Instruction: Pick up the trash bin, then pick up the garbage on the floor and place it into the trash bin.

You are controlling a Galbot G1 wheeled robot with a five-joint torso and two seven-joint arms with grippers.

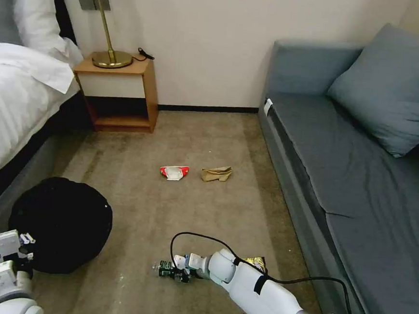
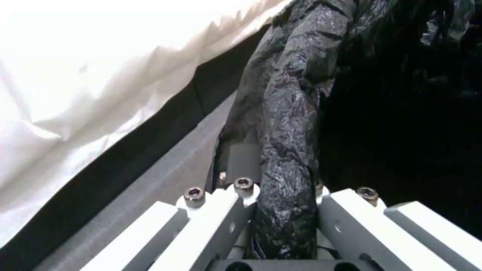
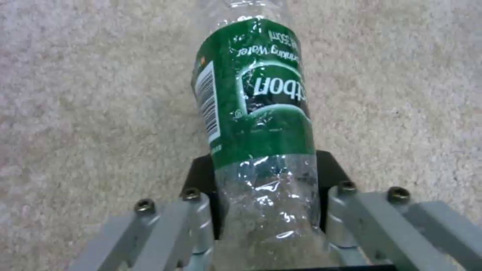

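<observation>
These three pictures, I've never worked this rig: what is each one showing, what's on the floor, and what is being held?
It is a wheeled robot with two arms, in a bedroom between a bed and a sofa.

The head view looks down from the robot's head. The left gripper holds the bin, lined with a black bag. The right gripper reaches low to the bottle on the carpet. Behind that arm lies a foil wrapper; farther off, a red-and-white wrapper and a paper bag.

The left wrist view looks along that gripper: its fingers are clamped on the bag-covered rim.

The right wrist view shows the fingers closed around the clear end of the green-labelled bottle.
</observation>
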